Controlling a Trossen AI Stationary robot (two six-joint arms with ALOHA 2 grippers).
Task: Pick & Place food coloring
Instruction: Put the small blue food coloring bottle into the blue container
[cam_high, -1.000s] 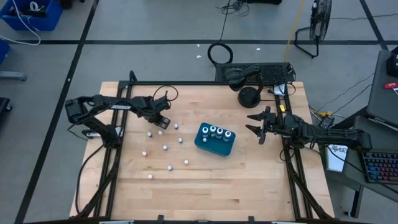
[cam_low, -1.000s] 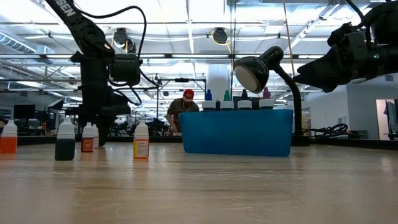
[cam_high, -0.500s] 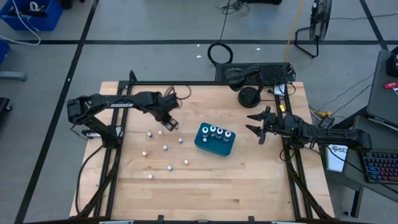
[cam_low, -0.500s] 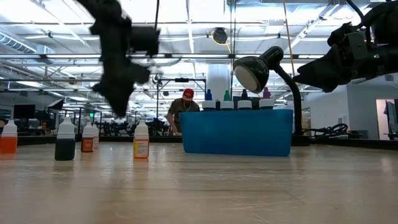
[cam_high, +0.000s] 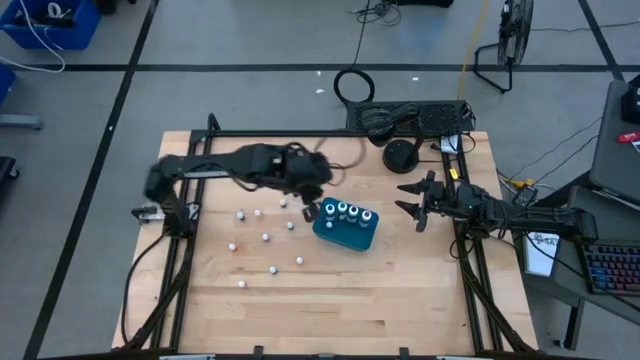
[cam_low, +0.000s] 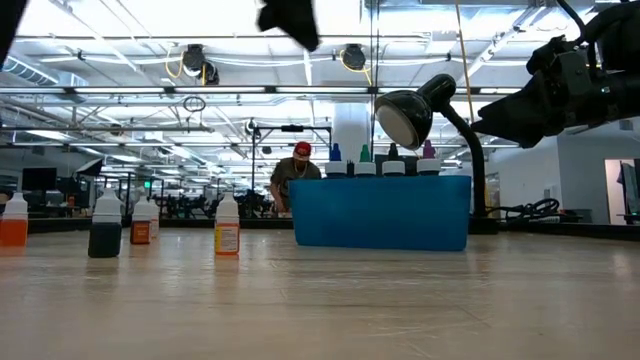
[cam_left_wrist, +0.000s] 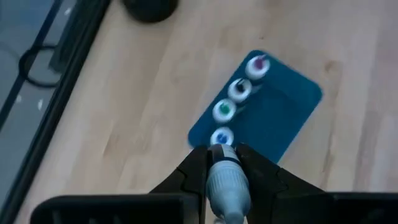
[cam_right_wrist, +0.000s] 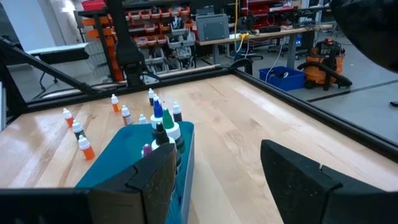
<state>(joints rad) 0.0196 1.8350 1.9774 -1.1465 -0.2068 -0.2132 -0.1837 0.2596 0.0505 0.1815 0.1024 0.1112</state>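
Four white-capped bottles stand in a row along one long edge of the teal box (cam_high: 346, 226), their tips blue, green, dark and magenta in the left wrist view; that row is the food coloring (cam_left_wrist: 237, 91) already sitting in the container. Nearest the low camera, though, it is the loose bottles (cam_low: 104, 224) on the table (cam_high: 400, 290): orange, dark, red and yellow bodies lined up on the wood, apart from the box. Beyond them the box shows as a plain blue wall with four caps poking over its rim, a black desk lamp (cam_low: 410, 112) just behind it, and far back a person in a red cap (cam_low: 296, 172).

Up above, the left gripper (cam_high: 309, 209) hangs right at the box's left end, fingers clamped on a single bottle (cam_left_wrist: 226, 180). Only the left wrist view shows that grip; from the high view the bottle is lost under the dark arm, and the low view catches just a dark scrap of arm at the top. The right gripper (cam_high: 410, 200) waits well off to the box's right, fingers spread wide with nothing between them.
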